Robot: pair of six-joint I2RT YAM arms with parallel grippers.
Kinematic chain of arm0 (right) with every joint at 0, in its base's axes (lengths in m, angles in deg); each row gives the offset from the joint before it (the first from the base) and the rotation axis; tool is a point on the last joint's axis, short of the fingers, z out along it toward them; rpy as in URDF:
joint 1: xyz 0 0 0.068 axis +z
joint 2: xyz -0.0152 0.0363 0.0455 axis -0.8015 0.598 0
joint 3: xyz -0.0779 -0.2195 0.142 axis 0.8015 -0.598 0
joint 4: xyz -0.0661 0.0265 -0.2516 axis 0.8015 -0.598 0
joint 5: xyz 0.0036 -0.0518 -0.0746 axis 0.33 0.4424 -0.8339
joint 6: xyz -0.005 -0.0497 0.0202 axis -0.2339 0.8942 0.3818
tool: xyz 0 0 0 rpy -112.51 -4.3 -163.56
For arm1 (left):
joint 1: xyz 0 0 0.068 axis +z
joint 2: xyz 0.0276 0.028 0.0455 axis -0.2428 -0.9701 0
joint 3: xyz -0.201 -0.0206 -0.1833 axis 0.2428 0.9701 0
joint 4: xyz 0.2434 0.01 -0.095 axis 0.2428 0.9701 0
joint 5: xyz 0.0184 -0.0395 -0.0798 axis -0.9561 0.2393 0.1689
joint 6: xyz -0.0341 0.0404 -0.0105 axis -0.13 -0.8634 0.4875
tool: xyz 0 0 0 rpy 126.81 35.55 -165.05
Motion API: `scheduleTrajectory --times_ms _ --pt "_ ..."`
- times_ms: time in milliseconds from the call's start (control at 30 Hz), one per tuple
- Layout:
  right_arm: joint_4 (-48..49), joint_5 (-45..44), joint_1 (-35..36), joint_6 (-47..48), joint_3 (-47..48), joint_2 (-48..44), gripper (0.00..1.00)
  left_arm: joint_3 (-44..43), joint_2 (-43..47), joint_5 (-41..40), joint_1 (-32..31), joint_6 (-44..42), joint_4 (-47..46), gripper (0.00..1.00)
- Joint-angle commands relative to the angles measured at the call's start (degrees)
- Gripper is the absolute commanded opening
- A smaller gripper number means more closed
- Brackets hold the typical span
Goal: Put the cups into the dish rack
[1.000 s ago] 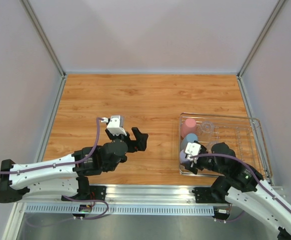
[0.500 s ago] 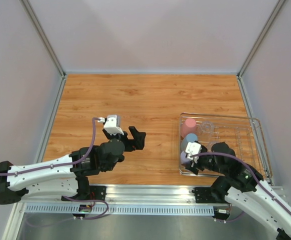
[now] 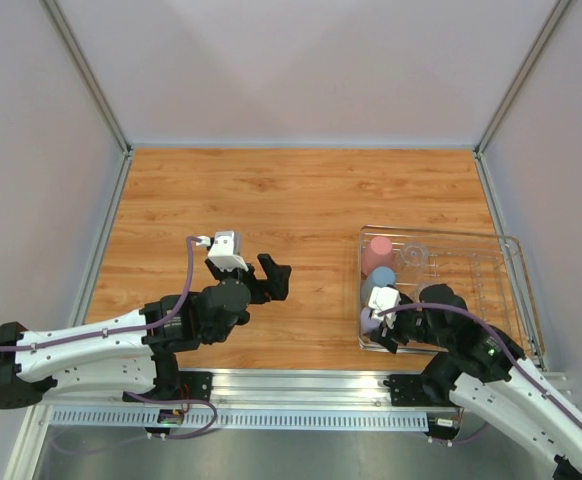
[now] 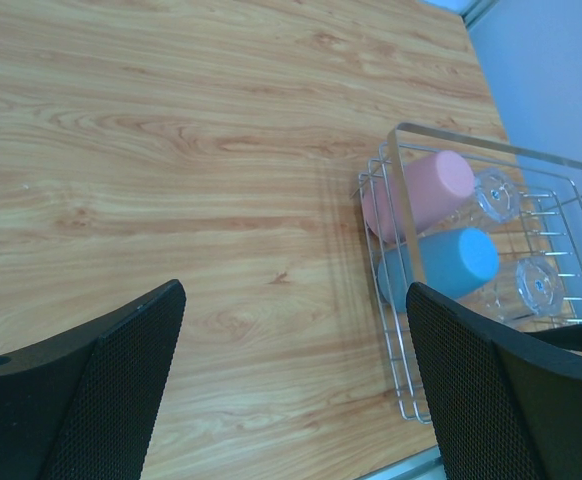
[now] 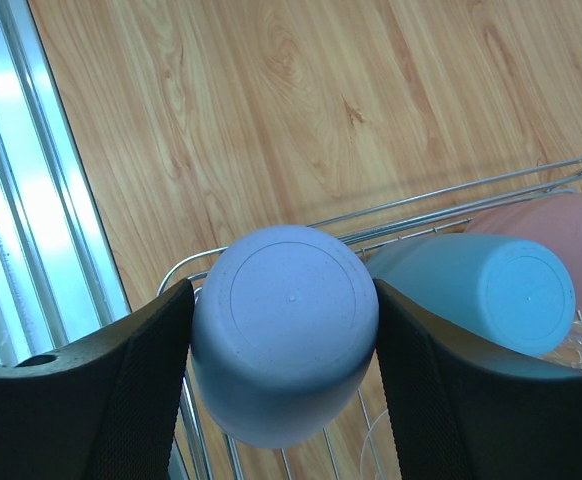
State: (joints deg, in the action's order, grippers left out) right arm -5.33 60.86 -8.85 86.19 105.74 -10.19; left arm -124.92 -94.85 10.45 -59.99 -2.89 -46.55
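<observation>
Four are seen in dish rack [image 3: 481, 275] at 4 o'clock (pink cup [image 3: 376, 255], blue cup [image 3: 381, 283], two tumblers [image 4: 496, 193] [image 4: 536, 283]). Lavender cup [image 5: 284, 330] is pinched by right gripper [image 5: 286, 370] at rack's 7 o'clock corner; left gripper [image 4: 296, 385] is spread wide.

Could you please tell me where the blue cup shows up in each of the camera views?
Top external: blue cup at the left end of the dish rack, lower right of the picture.
Left wrist: blue cup right of centre, inside the rack.
Right wrist: blue cup at right, beside the lavender cup.
Shared landmark: the pink cup next to it in all three.
</observation>
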Motion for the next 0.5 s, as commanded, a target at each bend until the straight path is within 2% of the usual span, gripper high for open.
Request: scheduleTrajectory --times_ms 0,267,300,467 --pt "1.3 0.7 -0.3 0.5 2.1 0.2 0.65 0.5 0.6 -1.2 0.3 0.1 -1.7 1.00" --pt "1.4 0.4 -0.4 0.5 2.0 0.4 0.78 0.4 0.7 -1.4 0.5 -1.2 -2.9 1.00" --pt "1.4 0.4 -0.4 0.5 1.9 0.4 0.82 0.5 0.7 -1.4 0.5 -1.2 -2.8 1.00" --pt "1.6 0.3 -0.4 0.4 2.0 0.6 0.84 0.7 0.8 -1.3 0.5 -0.9 -2.9 1.00"
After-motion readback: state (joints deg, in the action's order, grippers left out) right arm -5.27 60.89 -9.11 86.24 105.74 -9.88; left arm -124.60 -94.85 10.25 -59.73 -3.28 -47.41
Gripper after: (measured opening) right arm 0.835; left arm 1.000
